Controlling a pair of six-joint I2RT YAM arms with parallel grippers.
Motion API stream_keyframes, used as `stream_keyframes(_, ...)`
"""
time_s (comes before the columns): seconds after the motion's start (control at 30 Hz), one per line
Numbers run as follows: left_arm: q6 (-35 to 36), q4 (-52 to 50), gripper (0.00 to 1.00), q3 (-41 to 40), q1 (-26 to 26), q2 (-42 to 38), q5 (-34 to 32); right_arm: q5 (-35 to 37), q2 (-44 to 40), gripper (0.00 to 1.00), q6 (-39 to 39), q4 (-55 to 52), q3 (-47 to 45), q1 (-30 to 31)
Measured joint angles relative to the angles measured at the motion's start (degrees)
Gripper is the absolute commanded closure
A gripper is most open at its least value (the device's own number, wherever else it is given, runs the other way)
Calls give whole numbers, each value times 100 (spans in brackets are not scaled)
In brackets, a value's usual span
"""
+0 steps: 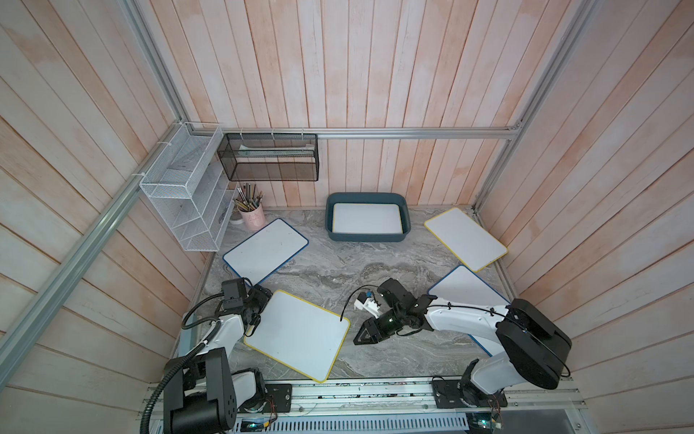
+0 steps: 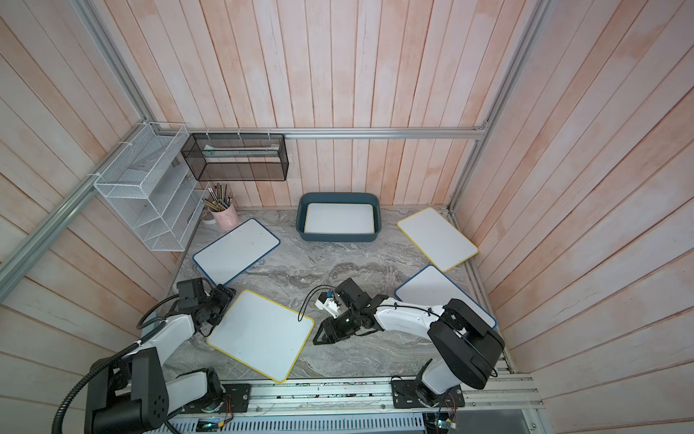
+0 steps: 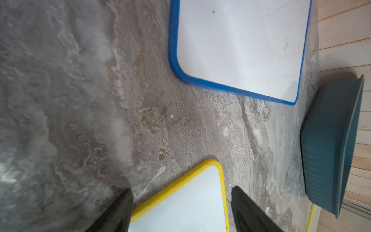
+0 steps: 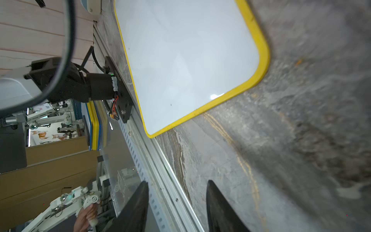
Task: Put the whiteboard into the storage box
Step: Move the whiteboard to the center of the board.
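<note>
1. Near left on the marble tabletop [image 1: 338, 270], in a top view, the yellow-framed whiteboard [image 1: 296, 334] lies flat, white face up. The left gripper [image 1: 263, 298] is at its far-left corner, and the right gripper [image 1: 358, 338] is just beside its right edge.
2. Far centre, the teal storage box [image 1: 366, 237] holds a second whiteboard [image 1: 367, 218]. A blue-framed whiteboard [image 1: 264, 250], pink pencil cup [image 1: 252, 220], white wire basket [image 1: 180, 199] and black mesh rack [image 1: 270, 158] are far left. On the right lie the far yellow board [image 1: 465, 237] and the right blue board [image 1: 465, 287], which is partly under the arm.
3. In a top view, only bare marble separates the yellow-framed whiteboard [image 2: 261, 334] from the storage box [image 2: 338, 236].
4. Left wrist: the left gripper [image 3: 181, 189] has its jaws wide apart, straddling the yellow corner [image 3: 184, 200] without clamping it. The storage box [image 3: 329, 144] shows a ribbed outer wall, unseen from above.
5. Right wrist: the right gripper [image 4: 177, 183] has its jaws apart and empty over marble. Only here a stack of boards [image 4: 94, 124] shows beyond the near rail.
</note>
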Motion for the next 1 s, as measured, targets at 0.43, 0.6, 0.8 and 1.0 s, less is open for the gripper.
stream_keyframes(0.43, 153, -28, 21, 0, -7, -24, -7, -120, 1368, 52, 1091, 1834, 107, 214)
stream_keyframes(0.6, 232, 17, 21, -7, 4, -13, -68, 72, 1659, 52, 1239, 1816, 542, 153)
stream_keyframes(0.8, 334, 372, 21, -142, 57, 2, -271, 42, 2096, 52, 1320, 1799, 1123, -339)
stream_keyframes(1.0, 334, 400, 22, -302, 48, -238, -199, 291, 2931, 52, 885, 1436, 2771, -990)
